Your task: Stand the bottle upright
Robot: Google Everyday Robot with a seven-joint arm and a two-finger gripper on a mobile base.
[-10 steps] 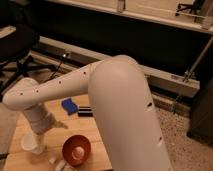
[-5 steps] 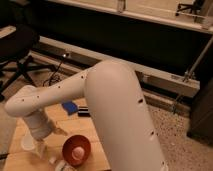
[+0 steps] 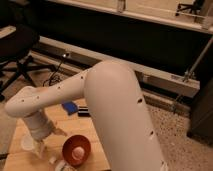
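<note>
The small clear bottle (image 3: 62,165) lies on its side at the front edge of the wooden table (image 3: 95,131), with its white cap pointing left, just left of and below a red bowl-like cup (image 3: 76,150). My gripper (image 3: 46,140) hangs at the end of the big white arm (image 3: 112,95), low over the left part of the table. It is just above and to the left of the bottle. The white paper cup (image 3: 27,143) stands right beside the gripper on its left.
A blue object (image 3: 70,106) and a black rectangular bar (image 3: 84,110) lie at the table's far side, partly behind the arm. A black office chair (image 3: 17,47) stands at the left. A long metal rail (image 3: 160,82) runs behind. Speckled floor lies to the right.
The arm's elbow has swung a little to the left and lower. The wrist and gripper stay over the same left part of the table. The bottle and cups have not moved.
</note>
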